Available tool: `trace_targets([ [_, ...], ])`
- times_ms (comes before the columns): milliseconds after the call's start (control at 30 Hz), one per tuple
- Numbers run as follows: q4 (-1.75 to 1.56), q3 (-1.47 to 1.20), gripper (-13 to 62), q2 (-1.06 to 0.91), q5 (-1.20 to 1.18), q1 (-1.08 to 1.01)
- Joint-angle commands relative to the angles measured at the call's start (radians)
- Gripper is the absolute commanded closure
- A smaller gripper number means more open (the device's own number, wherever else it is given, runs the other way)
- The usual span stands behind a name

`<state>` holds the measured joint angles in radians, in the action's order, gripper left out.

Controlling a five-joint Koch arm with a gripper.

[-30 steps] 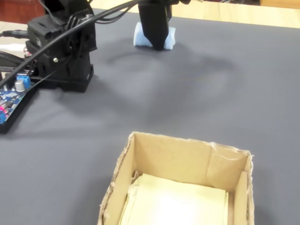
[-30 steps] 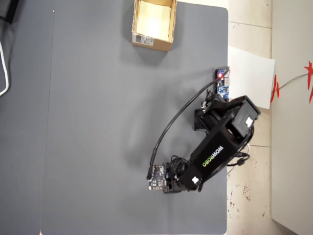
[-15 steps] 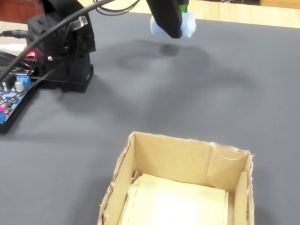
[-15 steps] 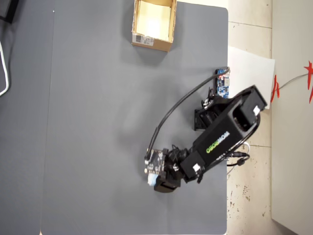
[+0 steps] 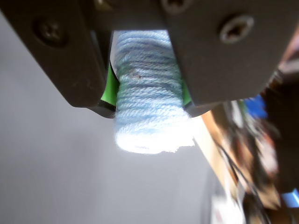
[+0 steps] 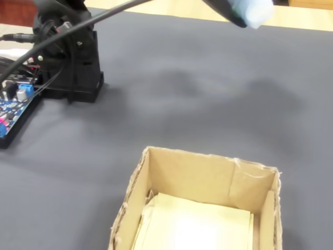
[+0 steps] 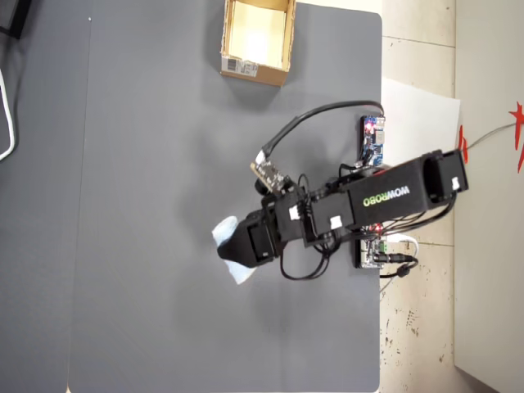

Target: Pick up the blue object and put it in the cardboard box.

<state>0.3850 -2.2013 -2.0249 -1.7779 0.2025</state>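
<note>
The blue object (image 5: 148,107), a pale blue ribbed roll, is clamped between the green-padded jaws of my gripper (image 5: 149,108), with its lower end sticking out below them. In the fixed view the roll (image 6: 256,11) hangs high at the top right, held by the gripper (image 6: 240,11), well above the dark mat. From overhead, the blue object (image 7: 224,232) pokes out on both sides of the gripper (image 7: 236,250), mid-mat. The cardboard box (image 7: 255,70) stands open at the mat's far top edge; in the fixed view the box (image 6: 192,177) is in the foreground, with a pale sheet inside.
The arm's black base (image 6: 70,57) stands at the left of the fixed view, beside a blue circuit board (image 6: 13,104). Overhead, the circuit board (image 7: 373,139) lies at the mat's right edge, and a white sheet (image 7: 422,123) lies on the floor. A black cable (image 7: 311,123) loops above the arm.
The gripper has lifted the blue object off the mat and swung it away from the base's side toward the middle, closer to the box.
</note>
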Motion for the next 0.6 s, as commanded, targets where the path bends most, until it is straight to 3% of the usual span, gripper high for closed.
trace_targets([
  [0,-0.11,0.043,42.0,-0.04,0.066,-0.044],
  [567,-0.324,0.02,42.1,-0.101,0.403,-0.623],
])
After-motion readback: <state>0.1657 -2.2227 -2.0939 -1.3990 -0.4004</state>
